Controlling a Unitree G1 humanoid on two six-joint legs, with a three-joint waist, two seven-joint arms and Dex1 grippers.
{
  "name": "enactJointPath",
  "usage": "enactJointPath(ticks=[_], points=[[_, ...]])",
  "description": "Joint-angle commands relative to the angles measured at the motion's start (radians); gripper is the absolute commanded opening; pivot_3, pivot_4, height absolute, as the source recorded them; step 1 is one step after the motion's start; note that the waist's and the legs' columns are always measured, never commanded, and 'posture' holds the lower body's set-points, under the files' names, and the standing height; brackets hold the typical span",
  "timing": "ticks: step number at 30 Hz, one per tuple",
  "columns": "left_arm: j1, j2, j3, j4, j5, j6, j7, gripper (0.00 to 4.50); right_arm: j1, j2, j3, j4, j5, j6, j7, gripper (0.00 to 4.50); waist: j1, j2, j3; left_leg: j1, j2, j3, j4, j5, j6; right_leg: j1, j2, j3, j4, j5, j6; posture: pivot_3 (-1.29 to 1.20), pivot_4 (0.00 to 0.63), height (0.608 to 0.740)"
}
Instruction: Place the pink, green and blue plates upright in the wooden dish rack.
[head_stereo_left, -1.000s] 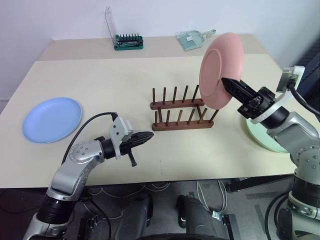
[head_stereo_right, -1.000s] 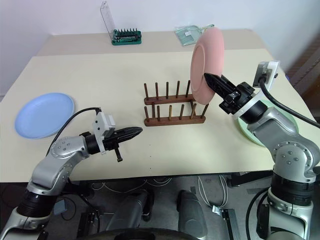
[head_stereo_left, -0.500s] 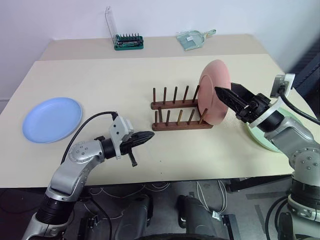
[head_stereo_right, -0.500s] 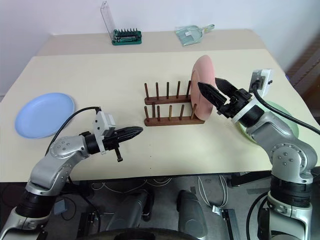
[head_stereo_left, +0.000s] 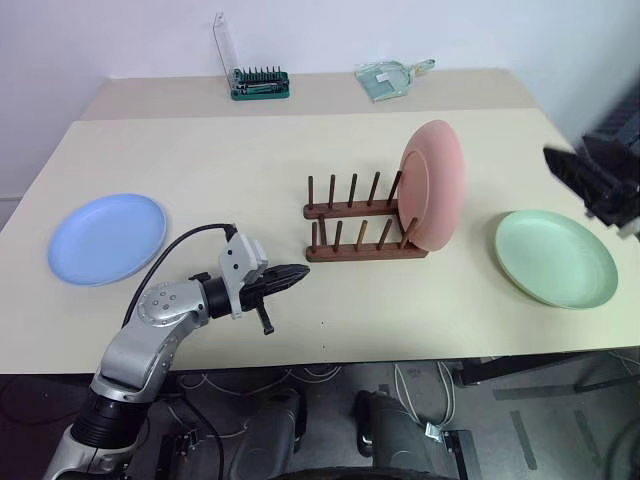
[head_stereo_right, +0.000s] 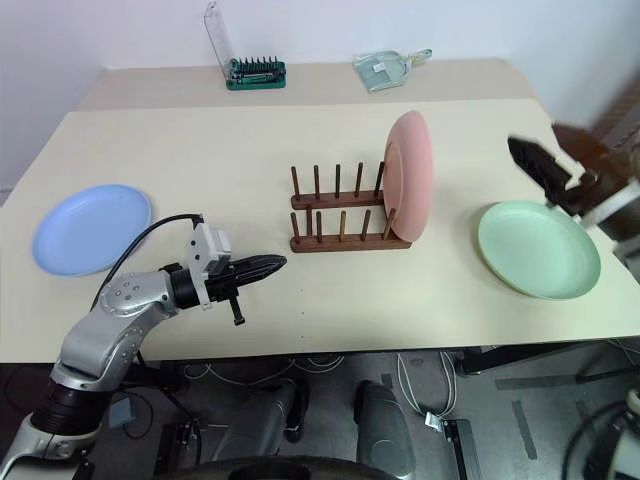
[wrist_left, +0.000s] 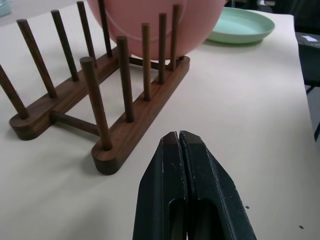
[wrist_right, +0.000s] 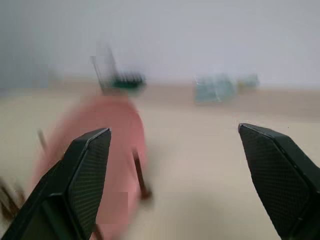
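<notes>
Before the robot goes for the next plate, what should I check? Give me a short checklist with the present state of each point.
1. Pink plate stands upright between the pegs at the right end of the wooden rack: ok.
2. Right tool is open, holds nothing and is apart from the pink plate: ok.
3. Green plate lies flat on the table, right of the rack, nothing on it: ok.
4. Blue plate lies flat at the table's left side, nothing on it: ok.
5. Free peg slots left of the pink plate: ok.
6. Left tool is open for a grasp: not ok, it is shut.
</notes>
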Motion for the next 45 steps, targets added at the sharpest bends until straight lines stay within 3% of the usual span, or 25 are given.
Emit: enactJointPath(ticks=[1,11,14,19,20,21,26,31,35,38,42,45], points=[[-0.026,-0.003,-0.002,0.007,0.003,-0.030,-0.019,0.00,0.155,-0.091,0.100,-0.016,-0.229,-0.084,0.080,4.13,0.000,0.000,0.000,0.000,0.000,0.000,0.000,0.000,0.000,0.000,0.000,0.000,0.000,0.000,0.000,0.00,0.150,0.740],[-0.029,-0.014,-0.018,0.046,0.024,-0.073,-0.039,0.00,0.215,-0.052,0.338,0.039,-0.557,-0.198,0.006,4.13,0.001,0.001,0.000,0.000,0.001,0.002,0.000,0.000,0.000,0.000,-0.001,0.000,0.000,0.000,0.000,0.00,0.150,0.740],[-0.021,-0.015,-0.017,0.044,0.029,-0.079,-0.038,0.00,0.196,-0.037,0.362,0.071,-0.593,-0.207,0.001,3.37,0.002,0.001,0.000,0.000,0.000,0.002,0.000,0.000,0.000,0.000,-0.001,0.000,0.000,0.000,0.000,0.00,0.150,0.740],[-0.012,-0.016,-0.017,0.045,0.034,-0.087,-0.035,0.00,0.173,-0.030,0.376,0.114,-0.634,-0.229,0.008,0.72,0.000,0.001,0.000,0.000,0.000,0.002,0.001,0.000,0.000,0.000,-0.001,0.000,0.000,0.000,0.000,0.00,0.150,0.740],[-0.010,-0.016,-0.016,0.044,0.035,-0.089,-0.034,0.00,0.169,-0.029,0.375,0.119,-0.639,-0.233,0.009,0.27,-0.001,0.000,0.000,0.000,0.000,0.002,0.001,0.000,0.000,0.000,-0.001,0.000,0.000,0.000,0.000,0.00,0.150,0.740],[-0.010,-0.016,-0.015,0.046,0.036,-0.089,-0.034,0.00,0.161,-0.028,0.373,0.123,-0.644,-0.239,0.009,0.10,-0.002,0.000,-0.001,0.001,0.000,0.002,0.001,0.000,0.000,0.000,-0.001,0.000,0.000,0.000,0.000,0.00,0.150,0.740],[-0.007,-0.018,-0.016,0.049,0.039,-0.094,-0.037,0.00,0.047,-0.008,0.333,0.125,-0.654,-0.279,-0.039,0.10,-0.003,-0.001,-0.001,0.001,0.001,0.002,0.001,0.000,0.000,0.000,0.000,0.000,0.000,0.000,0.001,0.00,0.150,0.740],[-0.014,-0.024,-0.021,0.057,0.042,-0.097,-0.041,0.00,-0.201,0.023,0.291,0.164,-0.683,-0.374,-0.176,0.10,-0.002,0.001,0.000,0.001,0.001,0.002,0.001,0.000,0.000,0.000,0.000,0.000,0.001,0.000,0.000,0.00,0.150,0.740],[-0.017,-0.026,-0.024,0.058,0.042,-0.099,-0.041,0.00,-0.380,0.081,0.264,0.105,-0.592,-0.396,-0.179,0.10,0.000,0.001,0.001,0.000,0.001,0.002,0.000,0.000,0.000,-0.001,0.000,0.000,0.000,0.000,0.000,0.00,0.150,0.740],[-0.014,-0.027,-0.026,0.054,0.042,-0.097,-0.038,0.00,-0.506,0.142,0.262,-0.006,-0.433,-0.347,-0.129,0.10,-0.001,0.001,0.001,0.000,0.000,0.002,0.000,0.000,0.000,-0.001,0.000,0.000,0.000,0.000,0.000,0.00,0.150,0.740],[-0.010,-0.029,-0.027,0.049,0.041,-0.096,-0.035,0.00,-0.542,0.177,0.264,-0.100,-0.297,-0.264,-0.084,0.10,0.002,0.000,0.001,0.000,0.000,0.001,0.000,0.000,0.000,-0.001,0.000,0.000,0.000,0.000,0.000,0.00,0.150,0.740],[0.003,-0.028,-0.020,0.037,0.039,-0.090,-0.025,0.00,-0.532,0.240,0.298,-0.275,0.098,-0.057,-0.063,0.10,-0.001,0.000,0.001,0.000,0.000,0.001,0.001,0.000,0.001,0.000,0.000,0.000,0.000,0.000,0.000,0.00,0.150,0.740]])
